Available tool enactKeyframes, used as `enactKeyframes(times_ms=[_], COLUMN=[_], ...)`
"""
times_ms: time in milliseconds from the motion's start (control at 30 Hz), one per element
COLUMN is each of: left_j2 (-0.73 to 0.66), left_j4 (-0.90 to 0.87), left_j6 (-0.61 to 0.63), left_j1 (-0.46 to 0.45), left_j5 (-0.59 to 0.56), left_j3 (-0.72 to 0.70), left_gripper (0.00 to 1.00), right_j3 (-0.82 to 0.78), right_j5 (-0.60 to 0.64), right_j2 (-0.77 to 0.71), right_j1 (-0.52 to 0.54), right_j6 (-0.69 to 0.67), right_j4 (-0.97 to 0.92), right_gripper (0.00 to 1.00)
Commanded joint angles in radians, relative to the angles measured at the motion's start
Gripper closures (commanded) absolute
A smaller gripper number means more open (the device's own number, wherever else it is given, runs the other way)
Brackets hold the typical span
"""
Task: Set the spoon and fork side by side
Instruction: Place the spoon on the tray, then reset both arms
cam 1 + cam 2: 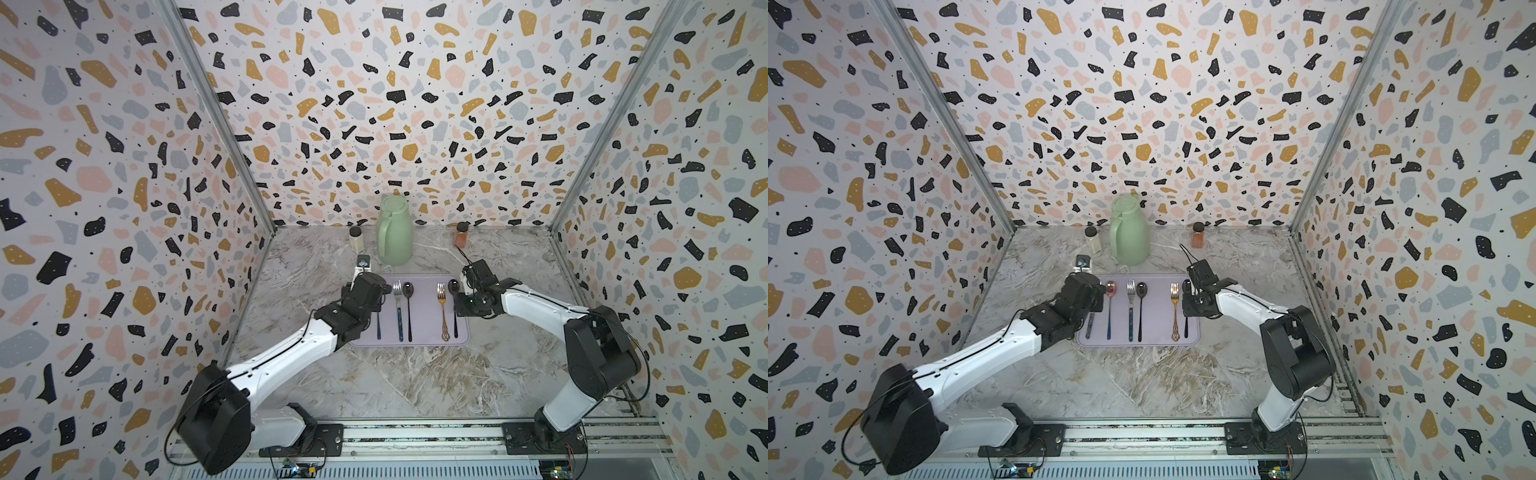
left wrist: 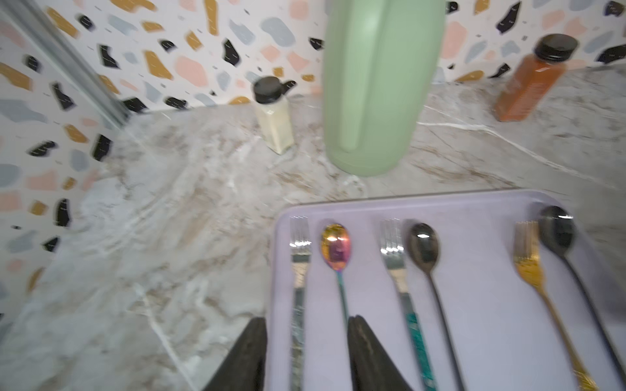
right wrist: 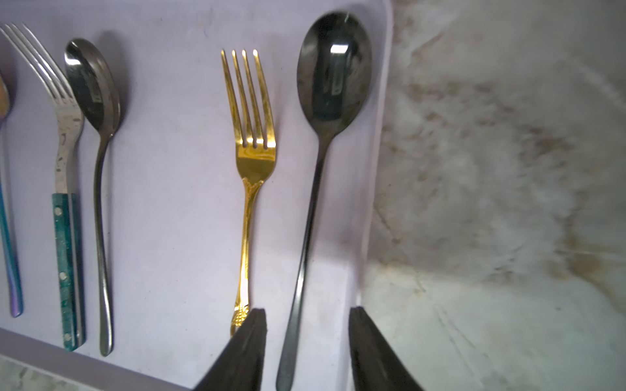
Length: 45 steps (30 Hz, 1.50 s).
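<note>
Straddling, not pinching: left gripper spread around the silver fork handle beside the rainbow spoon, right gripper spread around the outer black spoon handle beside the gold fork, pairs parallel on the tray, likely for final straightening.

green jug upright at back | pale bottle just beside | orange bottle apart

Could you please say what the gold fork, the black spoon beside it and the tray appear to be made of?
Gold fork: likely gold-plated metal, mirror highlights. Black spoon: dark-coated polished metal, sharp reflections. Tray: matte lavender, probably silicone or plastic; no glare.
</note>
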Motion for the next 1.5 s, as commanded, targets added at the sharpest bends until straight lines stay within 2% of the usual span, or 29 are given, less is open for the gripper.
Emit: enactKeyframes(times_ms=[0, 133, 233, 267, 333, 467, 600, 667, 733, 800, 933, 1000, 1133, 1200, 1300, 1400, 1467], left_j2=[-0.085, -0.132, -0.097, -0.076, -0.046, -0.061, -0.115, -0.123, -0.102, -0.08, -0.004, 0.043, 0.112, 0.143, 0.173, 0.174, 0.168], left_j4=[0.198, 0.436, 0.634, 0.69, 0.758, 0.732, 0.587, 0.637, 0.715, 0.74, 0.88, 0.966, 1.0, 0.998, 0.983, 0.977, 0.956], left_j6=[0.214, 0.306, 0.387, 0.397, 0.414, 0.414, 0.367, 0.356, 0.345, 0.321, 0.279, 0.278, 0.282, 0.281, 0.29, 0.287, 0.285], left_j1=[0.102, 0.235, 0.307, 0.324, 0.358, 0.377, 0.377, 0.377, 0.389, 0.418, 0.461, 0.464, 0.464, 0.464, 0.464, 0.465, 0.463], left_j5=[-0.017, -0.002, -0.035, -0.059, -0.064, -0.012, 0.059, 0.108, 0.089, 0.131, 0.174, 0.188, 0.214, 0.216, 0.222, 0.213, 0.215], left_j3=[-0.119, -0.277, -0.382, -0.406, -0.435, -0.433, -0.421, -0.459, -0.499, -0.512, -0.562, -0.581, -0.57, -0.554, -0.526, -0.525, -0.52], left_gripper=[0.52, 0.16, 0.02, 0.0, 0.0, 0.0, 0.0, 0.0, 0.0, 0.0, 0.0, 0.0, 0.0, 0.0, 0.0, 0.0, 0.0], right_j3=[-0.015, -0.053, -0.126, -0.16, -0.216, -0.362, -0.483, -0.542, -0.557, -0.573, -0.554, -0.58, -0.595, -0.644, -0.748, -0.704, -0.709], right_j5=[0.155, 0.296, 0.418, 0.444, 0.471, 0.47, 0.399, 0.361, 0.356, 0.351, 0.325, 0.303, 0.339, 0.355, 0.339, 0.3, 0.252], right_j2=[-0.144, -0.251, -0.296, -0.305, -0.323, -0.348, -0.33, -0.302, -0.299, -0.282, -0.312, -0.337, -0.339, -0.322, -0.249, -0.18, -0.127], right_j1=[0.0, -0.009, -0.028, -0.038, -0.076, -0.187, -0.306, -0.336, -0.347, -0.36, -0.365, -0.365, -0.371, -0.374, -0.373, -0.375, -0.398], right_j6=[-0.119, -0.225, -0.335, -0.366, -0.397, -0.444, -0.428, -0.441, -0.462, -0.477, -0.465, -0.464, -0.445, -0.431, -0.445, -0.45, -0.44], right_j4=[0.063, 0.14, 0.276, 0.34, 0.434, 0.65, 0.833, 0.969, 1.012, 1.08, 0.947, 0.955, 0.933, 1.016, 1.259, 1.226, 1.285], right_gripper=[0.47, 0.23, 0.14, 0.12, 0.11, 0.1, 0.09, 0.07, 0.05, 0.04, 0.04, 0.04, 0.03, 0.03, 0.03, 0.0, 0.0])
